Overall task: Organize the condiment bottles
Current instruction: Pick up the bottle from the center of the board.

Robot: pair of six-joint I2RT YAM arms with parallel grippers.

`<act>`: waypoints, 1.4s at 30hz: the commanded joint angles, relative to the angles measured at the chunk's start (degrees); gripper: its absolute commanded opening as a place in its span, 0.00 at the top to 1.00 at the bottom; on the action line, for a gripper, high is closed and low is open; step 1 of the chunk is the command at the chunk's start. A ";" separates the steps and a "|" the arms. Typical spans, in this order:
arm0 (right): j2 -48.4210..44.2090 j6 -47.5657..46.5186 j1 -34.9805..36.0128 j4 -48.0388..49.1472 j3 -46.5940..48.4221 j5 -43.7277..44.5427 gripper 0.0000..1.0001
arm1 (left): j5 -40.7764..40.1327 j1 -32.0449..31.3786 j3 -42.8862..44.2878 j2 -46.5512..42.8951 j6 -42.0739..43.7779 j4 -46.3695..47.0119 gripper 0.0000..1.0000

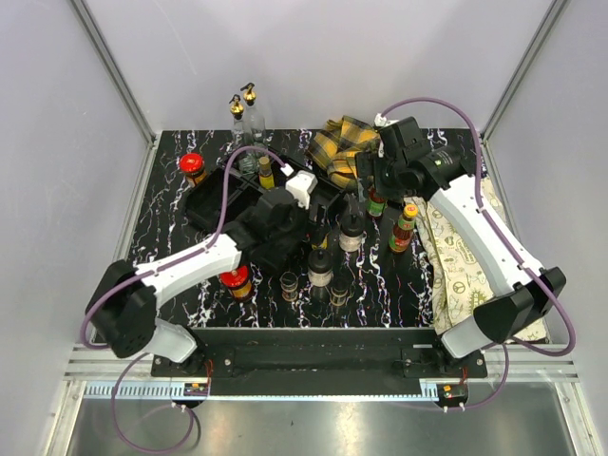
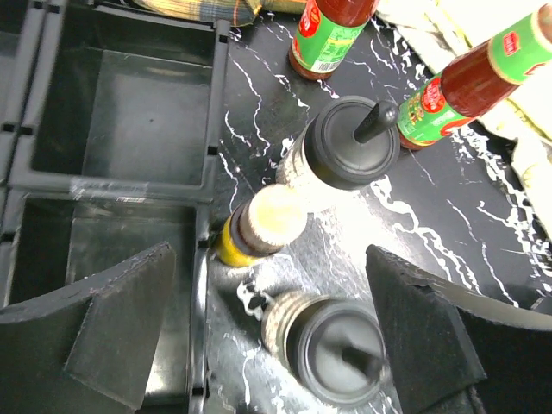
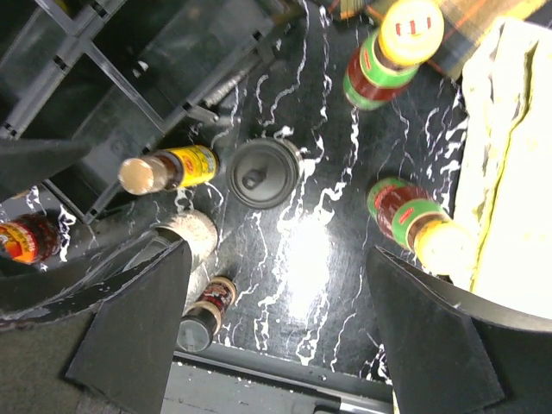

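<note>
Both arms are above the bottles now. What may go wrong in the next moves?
1. The open left pincer hangs over a yellow-labelled bottle close beside a black-capped shaker; a descending finger may topple a neighbour.
2. The open right pincer is near a tall red sauce bottle beside the pale cloth; a nudge could tip it.

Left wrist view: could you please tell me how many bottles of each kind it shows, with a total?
Red sauce bottles with green labels: 2
Black-capped shakers: 2
Yellow bottle with a pale cap: 1
Total: 5
</note>
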 commanded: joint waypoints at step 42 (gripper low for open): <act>-12.35 4.04 -2.56 8.28 -11.94 0.13 0.10 | -16.04 -2.68 29.18 5.38 5.99 -12.96 1.00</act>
